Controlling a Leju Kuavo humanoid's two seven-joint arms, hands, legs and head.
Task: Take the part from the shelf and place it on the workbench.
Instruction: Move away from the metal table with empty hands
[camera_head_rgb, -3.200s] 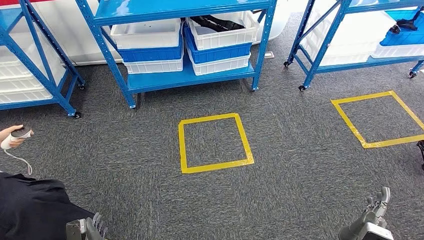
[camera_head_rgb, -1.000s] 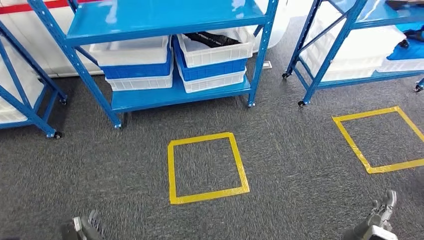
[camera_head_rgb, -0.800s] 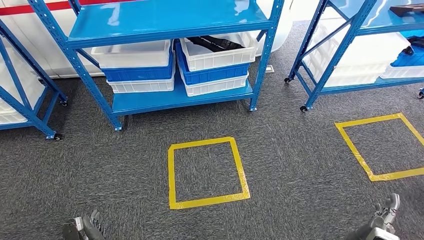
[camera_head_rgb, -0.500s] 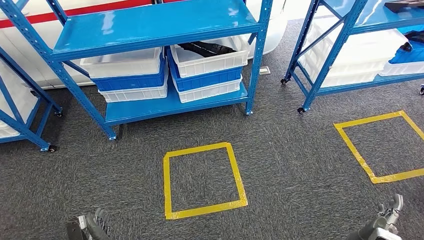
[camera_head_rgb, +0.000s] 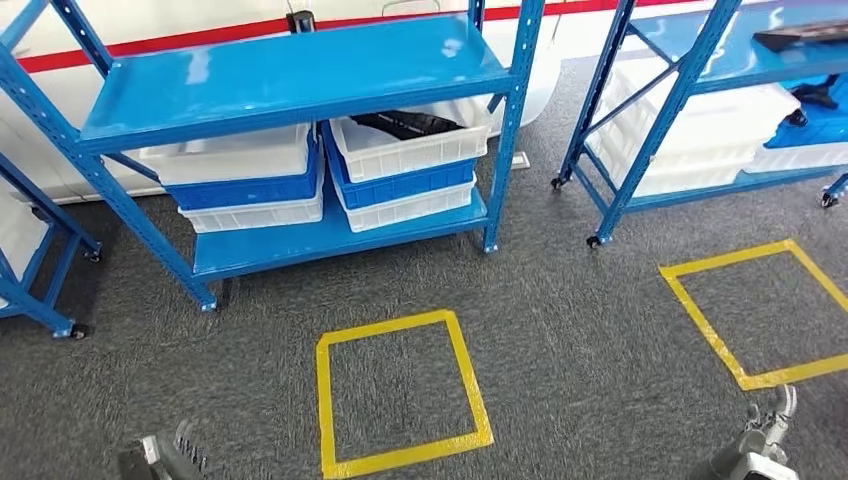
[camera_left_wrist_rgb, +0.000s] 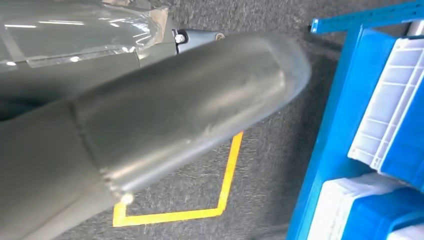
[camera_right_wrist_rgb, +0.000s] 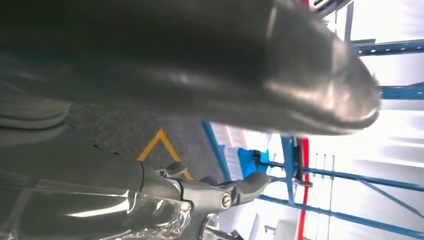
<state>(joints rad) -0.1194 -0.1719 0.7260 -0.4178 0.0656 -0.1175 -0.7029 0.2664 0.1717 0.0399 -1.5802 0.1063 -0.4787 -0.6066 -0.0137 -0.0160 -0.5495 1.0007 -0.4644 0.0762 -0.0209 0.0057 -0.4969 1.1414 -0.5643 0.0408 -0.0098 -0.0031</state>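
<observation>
1. Grey carpet with a yellow taped square (camera_head_rgb: 400, 392) fronts a blue shelf (camera_head_rgb: 300, 75) — the robot stands behind the square.
2. The dark part (camera_head_rgb: 405, 124) lies in the upper white bin (camera_head_rgb: 405, 148), low on the shelf, well ahead of both hands, long axis roughly across the view.
3. The left hand (camera_head_rgb: 165, 458) and right hand (camera_head_rgb: 765, 440) hang low, holding nothing; whether the fingers are spread, I cannot tell.
4. Neither hand looks clearly nearer.
</observation>
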